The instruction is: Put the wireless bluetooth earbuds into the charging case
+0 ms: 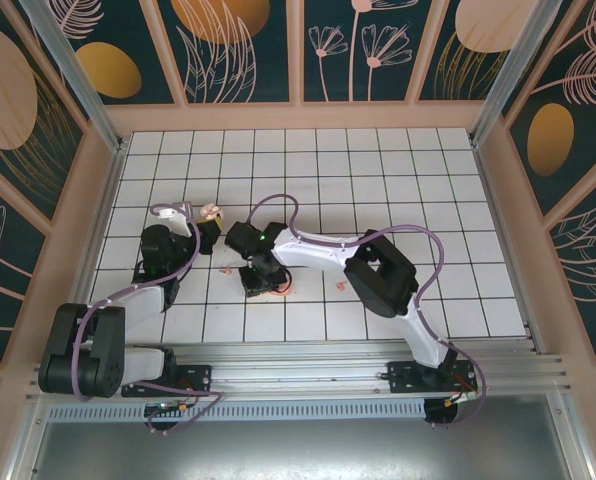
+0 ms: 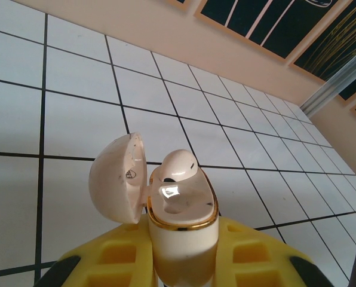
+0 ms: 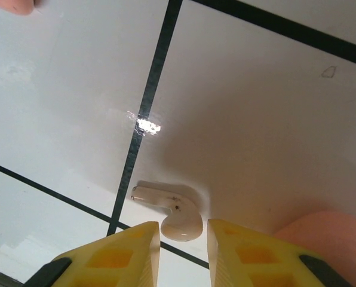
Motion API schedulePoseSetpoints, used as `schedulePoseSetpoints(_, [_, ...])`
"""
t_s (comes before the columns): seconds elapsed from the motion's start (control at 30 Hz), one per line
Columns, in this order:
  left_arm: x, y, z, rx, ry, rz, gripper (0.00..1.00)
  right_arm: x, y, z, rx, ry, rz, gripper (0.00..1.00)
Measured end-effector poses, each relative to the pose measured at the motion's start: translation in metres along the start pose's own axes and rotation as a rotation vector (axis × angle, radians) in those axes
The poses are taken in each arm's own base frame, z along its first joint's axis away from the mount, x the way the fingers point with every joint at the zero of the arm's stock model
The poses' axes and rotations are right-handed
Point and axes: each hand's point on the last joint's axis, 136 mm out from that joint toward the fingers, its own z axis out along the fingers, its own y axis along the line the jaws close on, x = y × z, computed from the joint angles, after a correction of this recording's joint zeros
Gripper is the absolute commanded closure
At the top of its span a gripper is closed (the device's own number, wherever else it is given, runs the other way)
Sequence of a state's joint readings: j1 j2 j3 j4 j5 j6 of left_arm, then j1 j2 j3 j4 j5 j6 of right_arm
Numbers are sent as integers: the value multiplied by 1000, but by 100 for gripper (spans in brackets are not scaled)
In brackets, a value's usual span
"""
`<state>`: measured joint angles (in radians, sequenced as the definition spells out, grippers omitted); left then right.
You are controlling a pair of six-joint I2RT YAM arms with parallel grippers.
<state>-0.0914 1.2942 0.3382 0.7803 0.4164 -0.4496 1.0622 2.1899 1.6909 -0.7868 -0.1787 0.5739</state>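
Left wrist view has the left claw [image 2: 183,263] pressed together on the charging case [image 2: 183,236], its yellow fingers [image 2: 115,260] squeezing the cream body from both sides just under the gold rim. The case stands upright above the table [image 2: 76,84], with its lid [image 2: 115,179] swung open to the left. One seated earbud [image 2: 175,162] sits in the far pocket of the case, its rounded head poking above the rim; the nearer pocket is bare and glossy.

From the top external camera, the left claw [image 1: 207,232] holds the case [image 1: 214,212] up over the white gridded table [image 1: 378,180], left of centre. The right claw [image 1: 258,286] points down at the table just beside it, a little nearer the arm bases.

Right wrist view looks straight down on the loose earbud [image 3: 175,214], which lies on its side on the table [image 3: 255,119], its stem reaching left almost to a black grid line. The right claw [image 3: 184,251] is narrowly spread, one yellow fingertip [image 3: 136,251] on each side of the earbud's rounded head; the left tip looks to touch it, while a thin sliver of table shows at the right tip. A salmon-pink piece [image 3: 327,239] lies just right of that fingertip.
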Motion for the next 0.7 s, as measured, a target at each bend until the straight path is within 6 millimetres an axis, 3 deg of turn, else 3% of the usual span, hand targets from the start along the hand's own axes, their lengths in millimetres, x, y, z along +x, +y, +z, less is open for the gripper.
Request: schedulePoseSetpoints(0.7, [-1,0,-2,-7,-2,9,95,0,0,2,35,3,-35,74])
